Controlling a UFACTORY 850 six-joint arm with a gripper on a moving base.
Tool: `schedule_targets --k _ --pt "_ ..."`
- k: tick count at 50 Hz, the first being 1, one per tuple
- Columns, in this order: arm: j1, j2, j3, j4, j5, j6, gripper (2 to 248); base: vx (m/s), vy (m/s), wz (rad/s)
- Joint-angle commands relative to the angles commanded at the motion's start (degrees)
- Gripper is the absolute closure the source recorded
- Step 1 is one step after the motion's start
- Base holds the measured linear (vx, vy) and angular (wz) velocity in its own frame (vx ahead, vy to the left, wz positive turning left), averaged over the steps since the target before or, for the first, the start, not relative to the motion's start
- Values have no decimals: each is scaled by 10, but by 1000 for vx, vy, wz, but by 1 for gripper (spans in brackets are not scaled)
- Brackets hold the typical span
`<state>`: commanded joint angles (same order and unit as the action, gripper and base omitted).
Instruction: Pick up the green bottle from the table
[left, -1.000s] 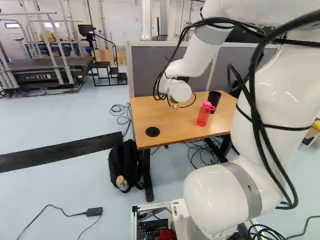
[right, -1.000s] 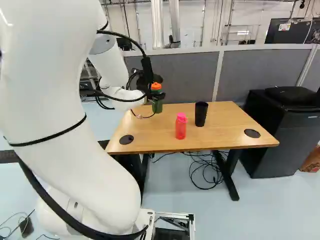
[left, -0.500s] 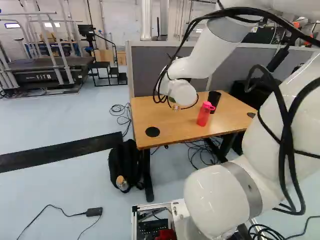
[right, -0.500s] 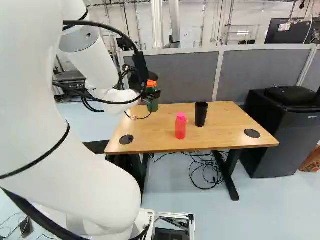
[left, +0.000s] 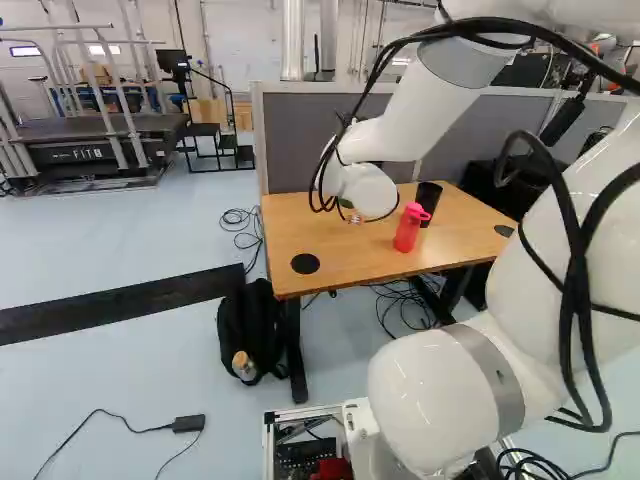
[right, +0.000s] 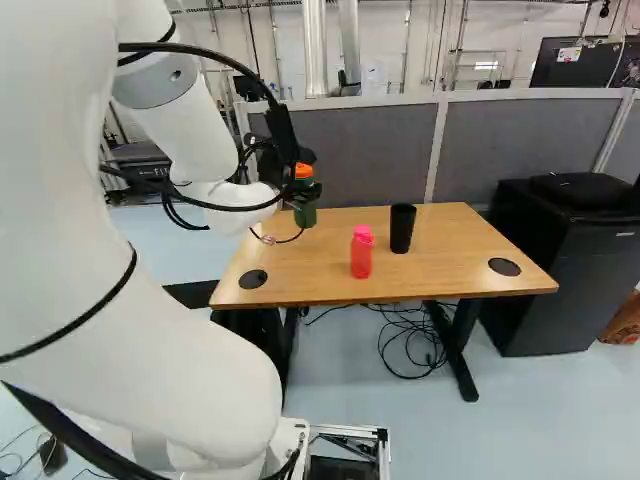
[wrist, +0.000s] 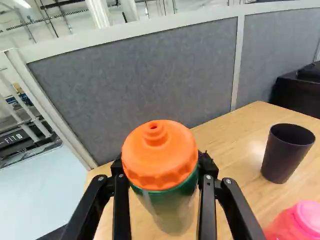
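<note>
At the bench's far left corner in the right base view, the end effector is closed on the green bottle. Both have shifted together, suggesting a working grip; I cannot tell the bottle's clearance.

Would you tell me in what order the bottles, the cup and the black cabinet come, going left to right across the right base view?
Green bottle, pink bottle, black cup, black cabinet.
</note>
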<state>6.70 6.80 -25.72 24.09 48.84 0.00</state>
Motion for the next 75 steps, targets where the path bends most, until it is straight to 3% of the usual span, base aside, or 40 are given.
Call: schedule_targets --k 21,56,75 --pt "-15 20 46 -54 3 0 182 0 0 0" --pt "-50 68 154 -179 9 0 182 0 0 0" --pt "-61 84 190 -221 11 0 182 0 0 0"
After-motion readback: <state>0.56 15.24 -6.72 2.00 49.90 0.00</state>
